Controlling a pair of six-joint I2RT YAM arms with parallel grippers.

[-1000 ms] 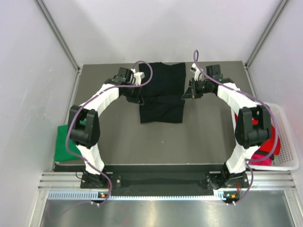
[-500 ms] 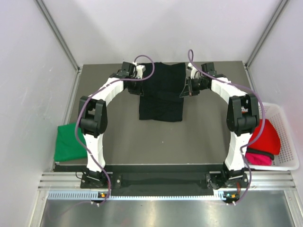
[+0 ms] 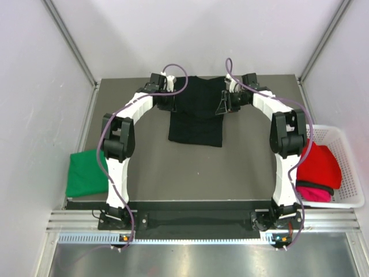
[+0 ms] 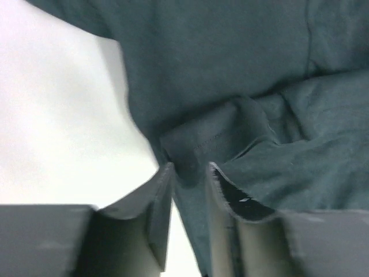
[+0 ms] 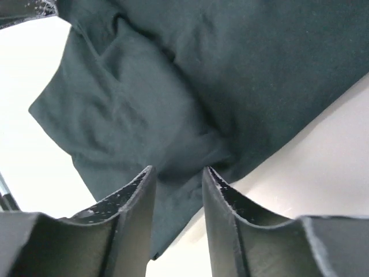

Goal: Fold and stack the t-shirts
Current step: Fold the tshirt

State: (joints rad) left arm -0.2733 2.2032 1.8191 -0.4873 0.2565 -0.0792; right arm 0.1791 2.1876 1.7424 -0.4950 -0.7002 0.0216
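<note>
At the far middle of the grey table [image 3: 150, 167], the black t-shirt [image 3: 196, 124] lies folded into a creased rectangle; the left gripper [image 4: 187, 168] and right gripper [image 5: 177, 172] sit at its side edges, jaws parted, pinching nothing

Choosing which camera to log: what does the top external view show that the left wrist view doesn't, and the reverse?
Only top external: the green t-shirt at far left, the red t-shirt in the white basket, and the right gripper. Only left wrist: a hemmed fold of cloth right at the left gripper, whose jaws stand slightly apart. Both: the black t-shirt.
</note>
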